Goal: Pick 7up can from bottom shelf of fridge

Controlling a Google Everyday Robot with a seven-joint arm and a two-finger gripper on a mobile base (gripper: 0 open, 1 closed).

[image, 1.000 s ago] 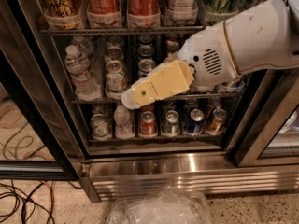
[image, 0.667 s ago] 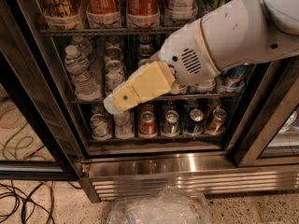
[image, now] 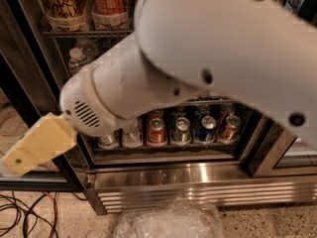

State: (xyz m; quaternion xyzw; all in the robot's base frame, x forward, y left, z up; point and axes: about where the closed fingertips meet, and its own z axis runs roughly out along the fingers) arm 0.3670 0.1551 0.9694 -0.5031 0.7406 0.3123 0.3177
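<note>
White plastic arm (image: 198, 58) is filling the view while the gripper (image: 29, 150) is swinging out left.
The cream gripper is now hanging low in front of the black door frame (image: 69, 167), having moved off the cans; how wide its jaws are, I cannot tell. Clear crinkled plastic (image: 168, 222) is lying on the speckled floor (image: 277, 222) below the fridge (image: 198, 175). Further in, the 7up can (image: 132, 135) is standing untouched on the bottom shelf (image: 168, 147), just left of the red can (image: 157, 131), so the reach probably needs lining up again.
</note>
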